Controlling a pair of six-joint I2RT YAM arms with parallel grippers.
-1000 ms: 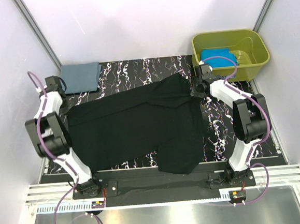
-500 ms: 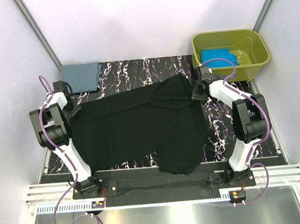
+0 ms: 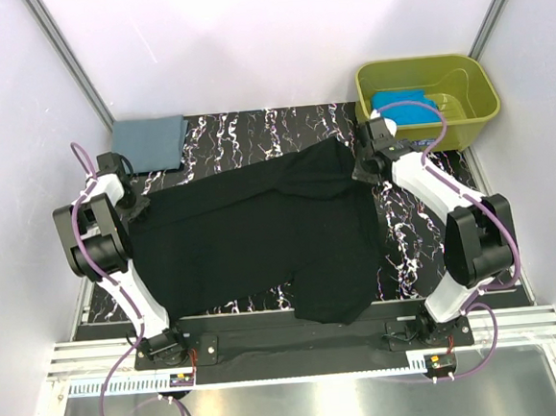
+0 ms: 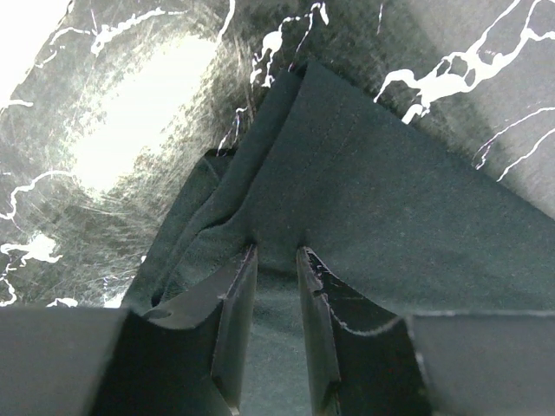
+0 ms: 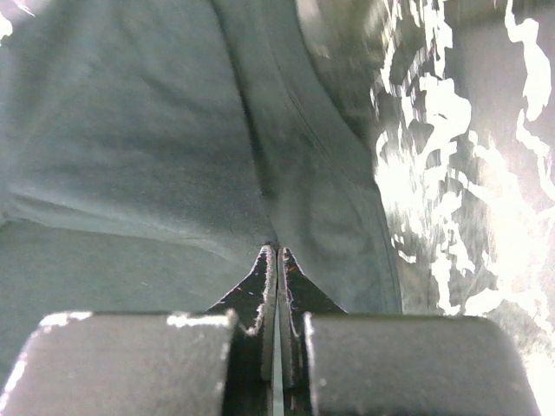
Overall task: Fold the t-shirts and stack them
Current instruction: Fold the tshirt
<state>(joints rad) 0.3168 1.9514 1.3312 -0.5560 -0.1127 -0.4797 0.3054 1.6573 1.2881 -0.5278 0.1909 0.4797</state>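
A large black t-shirt [image 3: 260, 229] lies spread and rumpled across the marbled tabletop [image 3: 253, 133]. My left gripper [image 3: 135, 208] sits at its left edge. In the left wrist view the left gripper [image 4: 277, 252] is narrowly open, with its fingertips [image 4: 250, 256] pressing down into the dark cloth [image 4: 364, 173]. My right gripper [image 3: 360, 173] is at the shirt's upper right edge. The right wrist view shows the right gripper [image 5: 277, 248] shut, pinching a crease of the black cloth [image 5: 130, 130]. A slate grey-blue t-shirt [image 3: 150, 143] lies folded at the back left. A turquoise t-shirt [image 3: 405, 104] lies in the tub.
The olive-green tub [image 3: 425, 60] stands at the back right corner, just behind my right arm. White walls with metal posts close in the table on both sides and at the back. Bare marbled surface shows right of the black shirt [image 3: 406, 246].
My left gripper moved slightly to the right at the black shirt's left edge. My right gripper's jaws closed fully, and that arm's elbow moved outward to the right.
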